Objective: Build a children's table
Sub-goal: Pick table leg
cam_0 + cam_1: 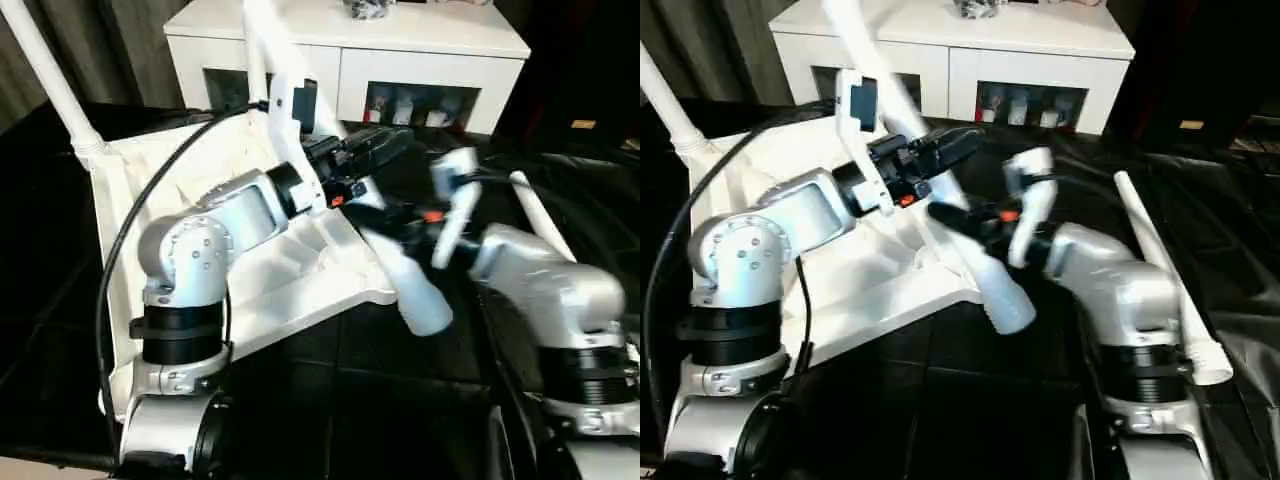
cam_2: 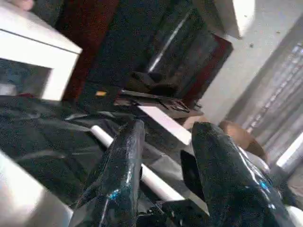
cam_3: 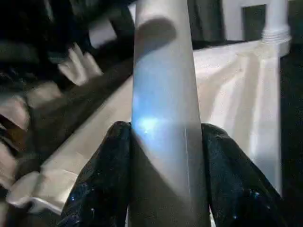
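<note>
Over the tabletop (image 1: 290, 270): right gripper (image 3: 163, 142) clamped a leg (image 1: 985, 270); left gripper (image 2: 163, 156) parted, empty; risked missing the near corner socket through tilt or slip.

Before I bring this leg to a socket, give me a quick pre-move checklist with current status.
1. Right end effector has the leg: ok; its fingers sit on both sides of the held leg.
2. Left end effector free: ok; open, nothing between its fingers.
3. Tabletop underside up: ok; it lies tilted on the dark surface, ribs showing.
4. Legs already fitted: ok; two corner legs stand in their sockets.
5. Target socket unobstructed: cannot tell; the left forearm covers the middle of the tabletop.
6. Spare leg out of the path: ok; it lies beside the right arm.
</note>
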{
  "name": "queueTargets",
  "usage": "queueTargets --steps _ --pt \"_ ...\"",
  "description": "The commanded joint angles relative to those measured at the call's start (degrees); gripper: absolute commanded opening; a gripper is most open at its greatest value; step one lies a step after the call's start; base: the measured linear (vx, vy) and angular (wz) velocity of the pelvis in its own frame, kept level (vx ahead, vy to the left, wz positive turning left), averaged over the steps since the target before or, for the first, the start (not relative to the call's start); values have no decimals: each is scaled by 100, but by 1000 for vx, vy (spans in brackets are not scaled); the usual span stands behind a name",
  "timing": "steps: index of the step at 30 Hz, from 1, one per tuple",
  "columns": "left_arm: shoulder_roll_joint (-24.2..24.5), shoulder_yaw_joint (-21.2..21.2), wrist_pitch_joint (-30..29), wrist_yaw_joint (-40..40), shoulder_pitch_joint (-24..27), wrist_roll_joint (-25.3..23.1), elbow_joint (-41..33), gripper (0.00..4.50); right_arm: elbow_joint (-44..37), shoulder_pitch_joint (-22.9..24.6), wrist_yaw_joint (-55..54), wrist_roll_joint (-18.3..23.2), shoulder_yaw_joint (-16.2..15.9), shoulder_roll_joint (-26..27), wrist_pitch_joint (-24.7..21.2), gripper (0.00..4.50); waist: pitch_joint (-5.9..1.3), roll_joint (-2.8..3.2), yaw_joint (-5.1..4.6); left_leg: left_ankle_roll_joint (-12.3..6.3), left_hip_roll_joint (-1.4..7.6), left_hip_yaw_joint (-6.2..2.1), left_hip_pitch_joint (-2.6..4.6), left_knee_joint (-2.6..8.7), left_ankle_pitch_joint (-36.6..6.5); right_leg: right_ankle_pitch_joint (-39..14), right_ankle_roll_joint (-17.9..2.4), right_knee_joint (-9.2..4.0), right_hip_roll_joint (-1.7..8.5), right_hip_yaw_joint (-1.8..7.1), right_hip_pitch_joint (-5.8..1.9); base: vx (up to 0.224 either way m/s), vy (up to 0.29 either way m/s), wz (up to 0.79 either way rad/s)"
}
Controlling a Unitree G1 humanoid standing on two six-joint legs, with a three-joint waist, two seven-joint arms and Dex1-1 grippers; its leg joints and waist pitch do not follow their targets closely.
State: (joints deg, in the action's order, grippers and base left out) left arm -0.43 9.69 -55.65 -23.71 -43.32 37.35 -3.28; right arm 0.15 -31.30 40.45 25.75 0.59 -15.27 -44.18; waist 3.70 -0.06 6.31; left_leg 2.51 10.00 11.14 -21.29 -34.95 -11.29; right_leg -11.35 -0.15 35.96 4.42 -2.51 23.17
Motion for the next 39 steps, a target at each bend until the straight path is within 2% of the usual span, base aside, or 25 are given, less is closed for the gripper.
queueTargets --steps 1,2,3,4,5,7,9,10,13,14,17,18,19,21,22,23,24,25,27,28,29,30,31,33,39 --pt "10 106 28 227 -99 -87 94 191 -60 -123 -160 -261 -144 10 322 170 -427 -101 -12 -104 256 -120 61 373 -257 -599 -1160 -404 361 239 -296 0 0 0" --pt "15 128 58 340 -98 -141 144 191 -29 -163 -262 -273 -106 86 384 170 -423 -112 -26 -100 257 -120 59 378 -309 -590 -1155 -405 354 244 -298 0 0 0" --pt "12 160 102 479 -96 -215 191 191 -13 -202 -344 -316 -79 129 480 170 -424 -153 -37 -116 260 -114 64 381 -326 -594 -1144 -411 352 244 -298 0 0 0" --pt "11 179 124 529 -97 -239 208 191 -1 -225 -401 -335 -54 150 505 170 -424 -127 -30 -117 268 -124 70 384 -332 -599 -1145 -402 360 244 -295 0 0 0" --pt "12 234 156 614 -102 -260 235 191 35 -267 -516 -387 -13 181 576 170 -422 -134 -39 -105 266 -122 69 384 -335 -591 -1142 -403 354 244 -291 0 0 0" --pt "18 333 178 699 -113 -241 257 226 96 -316 -668 -483 25 200 706 170 -426 -132 -54 -73 260 -122 73 382 -318 -527 -1163 -394 347 242 -294 0 0 0" --pt "76 510 142 811 -139 -173 246 226 245 -386 -837 -532 153 184 806 170 -428 -173 -54 -74 264 -119 72 383 -250 -321 -1234 -369 349 242 -301 0 0 0" --pt "153 535 100 826 -128 -182 225 226 283 -404 -861 -521 209 162 821 170 -426 -158 -56 -69 261 -118 76 383 -241 -258 -1259 -362 345 240 -298 0 0 0" --pt "306 651 127 932 -87 -244 220 245 274 -382 -836 -487 296 97 864 170 -425 -184 -58 -102 252 -116 69 379 -262 -226 -1211 -357 344 244 -322 0 0 0" --pt "342 704 128 963 -75 -230 220 265 254 -362 -824 -478 310 83 879 170 -428 -164 -60 -113 252 -118 76 374 -229 -178 -1206 -352 342 244 -318 0 0 0" --pt "398 834 76 975 -67 -77 233 266 162 -296 -779 -452 295 67 907 170 -425 -155 -77 -127 248 -116 74 370 -230 -113 -1264 -346 338 240 -317 0 0 0" --pt "382 811 86 961 -84 -45 264 276 95 -250 -757 -445 225 85 923 170 -427 -112 -77 -130 249 -119 77 367 -232 -94 -1303 -339 339 240 -314 0 0 0" --pt "380 805 87 953 -88 -38 269 304 88 -246 -757 -440 217 90 924 170 -426 -129 -84 -127 255 -116 81 369 -263 -92 -1332 -346 336 237 -310 0 0 0" --pt "321 704 142 945 -156 -13 355 307 12 -210 -747 -425 75 165 931 170 -430 -109 -82 -128 256 -122 78 369 -251 -33 -1357 -339 336 238 -316 0 0 0" --pt "287 684 169 941 -180 -8 384 307 -8 -197 -711 -430 12 180 925 170 -428 -124 -88 -132 252 -118 78 369 -277 -41 -1363 -345 335 238 -317 0 0 0" --pt "276 677 178 939 -189 -7 394 309 -15 -192 -698 -432 -11 185 923 170 -425 -97 -85 -125 252 -122 76 373 -308 -72 -1369 -349 340 240 -318 0 0 0" --pt "241 652 212 947 -213 -25 425 344 -37 -174 -666 -450 -84 201 928 170 -431 -97 -85 -107 256 -125 82 370 -329 -78 -1369 -351 342 240 -321 0 0 0" --pt "212 624 243 944 -226 -49 453 344 -55 -159 -660 -477 -151 220 931 170 -428 -105 -90 -104 256 -124 77 374 -343 -76 -1374 -357 342 241 -326 0 0 0" --pt "113 571 263 922 -254 -35 509 350 -86 -120 -632 -549 -303 242 921 170 -435 -63 -100 -79 256 -137 74 373 -359 -6 -1384 -345 341 239 -333 0 0 0" --pt "89 560 263 909 -254 -8 516 350 -99 -102 -631 -588 -369 255 932 170 -438 -65 -106 -71 259 -137 78 371 -349 58 -1398 -343 341 239 -334 0 0 0" --pt "22 581 252 914 -272 56 543 385 -112 -84 -625 -642 -455 260 944 170 -438 -71 -108 -73 260 -134 78 370 -338 99 -1401 -345 337 240 -331 0 0 0" --pt "3 553 282 919 -277 33 582 393 -126 -75 -639 -680 -518 279 968 170 -435 -41 -104 -56 256 -141 79 372 -358 122 -1417 -342 339 238 -336 0 0 0" --pt "0 533 306 917 -276 10 611 393 -132 -71 -654 -701 -558 298 984 170 -434 -61 -118 -50 252 -138 74 373 -390 118 -1419 -350 333 237 -338 0 0 0" --pt "25 522 391 998 -275 -122 803 394 -178 -64 -693 -736 -656 351 1015 170 -433 -48 -121 -48 249 -140 74 376 -441 75 -1420 -357 335 239 -341 0 0 0" --pt "57 571 419 1096 -259 -183 875 352 -135 -85 -799 -786 -700 433 1075 170 -439 -38 -119 -9 261 -148 86 382 -475 131 -1435 -344 339 238 -341 0 0 0"
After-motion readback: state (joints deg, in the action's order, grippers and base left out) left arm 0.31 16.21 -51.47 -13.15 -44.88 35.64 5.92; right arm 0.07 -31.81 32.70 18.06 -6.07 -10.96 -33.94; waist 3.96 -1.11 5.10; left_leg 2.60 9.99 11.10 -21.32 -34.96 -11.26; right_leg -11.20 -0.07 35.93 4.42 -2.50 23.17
